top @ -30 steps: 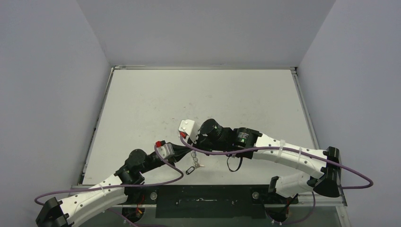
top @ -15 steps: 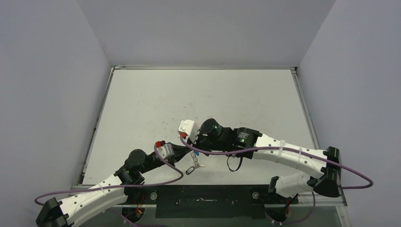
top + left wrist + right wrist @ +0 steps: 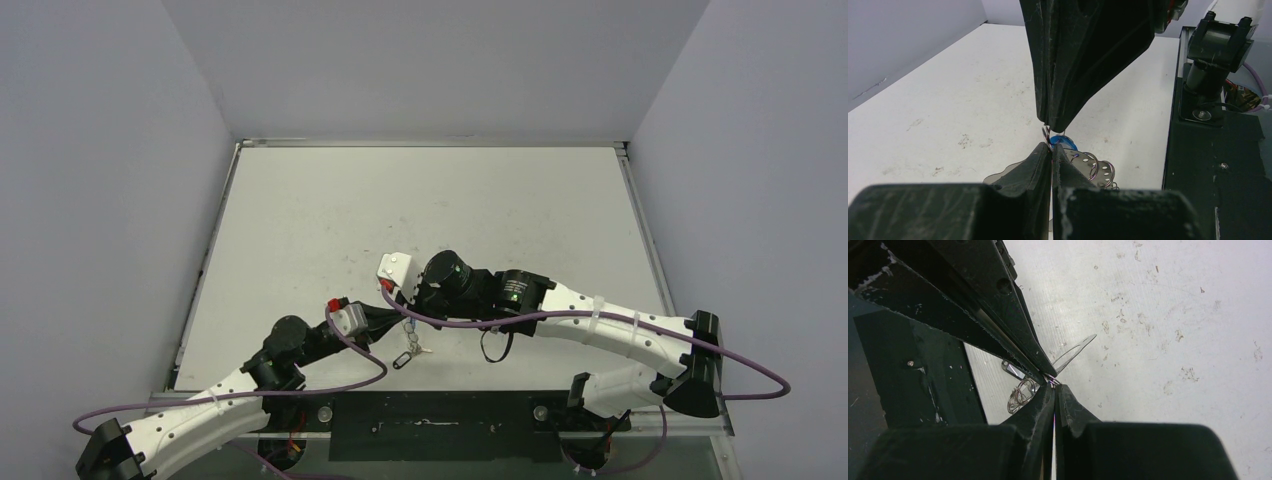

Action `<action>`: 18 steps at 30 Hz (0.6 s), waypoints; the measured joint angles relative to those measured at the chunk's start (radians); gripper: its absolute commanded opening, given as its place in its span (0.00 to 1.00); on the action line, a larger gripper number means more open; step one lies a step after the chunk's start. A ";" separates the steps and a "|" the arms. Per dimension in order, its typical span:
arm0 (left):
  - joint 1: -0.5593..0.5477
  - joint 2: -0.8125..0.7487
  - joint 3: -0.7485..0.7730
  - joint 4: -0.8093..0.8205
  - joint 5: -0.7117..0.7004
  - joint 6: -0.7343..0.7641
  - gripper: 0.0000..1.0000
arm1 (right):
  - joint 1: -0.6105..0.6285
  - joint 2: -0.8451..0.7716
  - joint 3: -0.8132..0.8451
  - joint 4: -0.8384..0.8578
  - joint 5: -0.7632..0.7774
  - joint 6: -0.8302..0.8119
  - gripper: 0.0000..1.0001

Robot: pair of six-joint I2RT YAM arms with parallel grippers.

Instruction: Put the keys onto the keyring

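Note:
My left gripper (image 3: pixel 1052 148) and right gripper (image 3: pixel 1053 386) meet tip to tip well above the table's front part. Both are shut on the same small wire loop (image 3: pixel 1046 136) of the keyring (image 3: pixel 1096 169). The keyring is a pale grey translucent plate with small holes, and it hangs below the tips (image 3: pixel 409 347). More wire loops (image 3: pixel 1019 393) dangle from its rim. The blue head of a key (image 3: pixel 1065 144) shows right behind the pinched loop. In the top view the left gripper (image 3: pixel 399 323) comes from the left and the right gripper (image 3: pixel 407 317) from the right.
The white table (image 3: pixel 420 210) has scuff marks and is walled on three sides. A black base plate (image 3: pixel 1213 165) with the arm mounts runs along the near edge. A purple cable (image 3: pixel 450 322) loops under the right wrist.

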 measured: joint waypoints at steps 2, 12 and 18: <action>0.000 -0.002 0.000 0.000 0.000 0.000 0.00 | 0.000 -0.001 0.000 0.000 0.000 0.000 0.00; 0.000 -0.006 0.000 -0.001 0.000 0.000 0.00 | 0.000 -0.004 0.000 0.018 -0.015 0.000 0.00; 0.000 -0.012 0.000 -0.005 0.000 0.000 0.00 | 0.000 -0.004 0.000 0.030 -0.016 0.000 0.00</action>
